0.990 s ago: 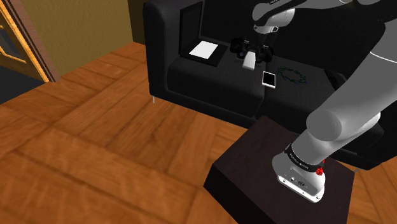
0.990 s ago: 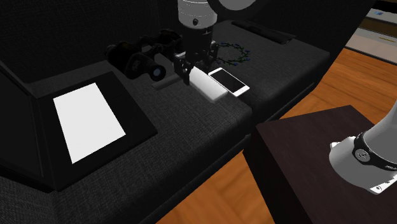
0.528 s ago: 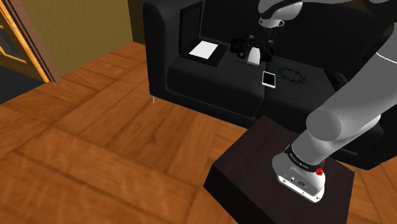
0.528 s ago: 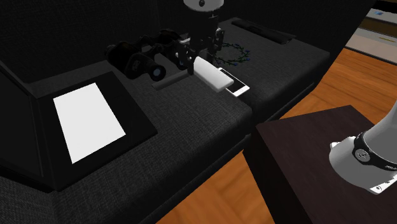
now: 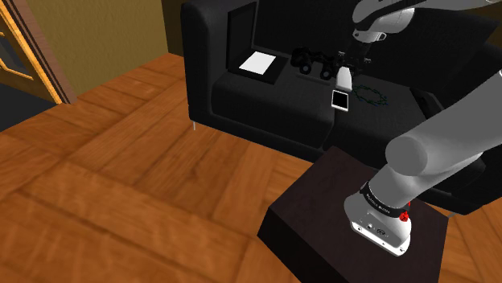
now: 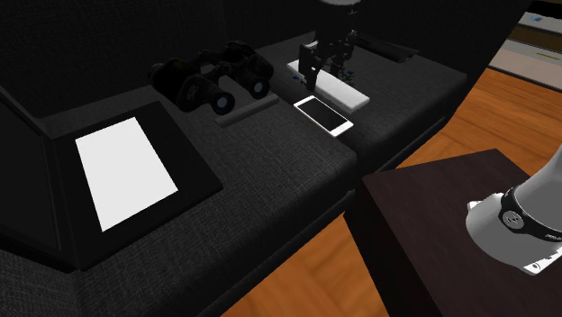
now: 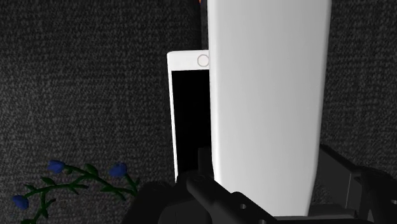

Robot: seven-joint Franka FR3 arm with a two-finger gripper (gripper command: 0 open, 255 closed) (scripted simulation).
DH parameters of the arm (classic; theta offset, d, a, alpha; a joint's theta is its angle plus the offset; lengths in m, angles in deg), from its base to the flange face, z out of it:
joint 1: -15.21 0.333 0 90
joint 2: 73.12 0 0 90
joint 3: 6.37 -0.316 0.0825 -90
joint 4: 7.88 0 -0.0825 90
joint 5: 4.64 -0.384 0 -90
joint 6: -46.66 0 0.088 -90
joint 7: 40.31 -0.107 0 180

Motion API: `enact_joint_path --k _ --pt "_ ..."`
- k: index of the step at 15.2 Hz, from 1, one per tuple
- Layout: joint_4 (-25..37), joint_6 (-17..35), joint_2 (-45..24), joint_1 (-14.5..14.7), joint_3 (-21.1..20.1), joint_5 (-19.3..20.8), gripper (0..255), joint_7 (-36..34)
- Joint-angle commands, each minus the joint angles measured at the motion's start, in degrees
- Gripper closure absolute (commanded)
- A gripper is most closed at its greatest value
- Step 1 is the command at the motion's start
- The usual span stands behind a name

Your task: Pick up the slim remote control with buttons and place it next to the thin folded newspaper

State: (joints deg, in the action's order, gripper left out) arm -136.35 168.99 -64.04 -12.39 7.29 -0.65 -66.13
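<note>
Remote (image 6: 338,87) is up off the cushion and travelling. A second ago it sat low, right by the binoculars (image 6: 212,81). Since then the gripper (image 6: 320,67) has carried it up and over toward the second exterior view's right, and now it hangs in the air just past the phone (image 6: 324,115). In the wrist view we see the phone (image 7: 188,114) on the seat underneath, half covered by the remote (image 7: 267,95), with the little blue-flowered wreath (image 7: 70,178) off to one side. The black fingers are clamped on the remote's long sides, so the pick is done and we reckon we're mid-carry with only the placing left. It's heading away from the white sheet (image 6: 122,167) on its black tray. That makes us guess the newspaper is the dark flat strip (image 6: 374,45) at the back of the sofa (image 6: 270,207), but honestly we can't tell from here. As for the remote itself, it's drawn as a plain white slab, long and slim with rounded corners, and we can't make out any buttons on the face we see. It's held near one end and tilted a bit, so most of its length sticks out past the fingers. In the shoulder view it's the small pale bar (image 5: 344,78) above the phone (image 5: 340,99).
</note>
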Motion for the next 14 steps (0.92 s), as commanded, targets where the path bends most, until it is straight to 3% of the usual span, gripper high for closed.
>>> enact_joint_path --k 1,14 --pt "-2.4 0.1 2.5 -1.2 1.2 0.8 255 2.0" --pt "-11.5 -0.7 13.8 -10.2 11.7 7.5 255 16.8"
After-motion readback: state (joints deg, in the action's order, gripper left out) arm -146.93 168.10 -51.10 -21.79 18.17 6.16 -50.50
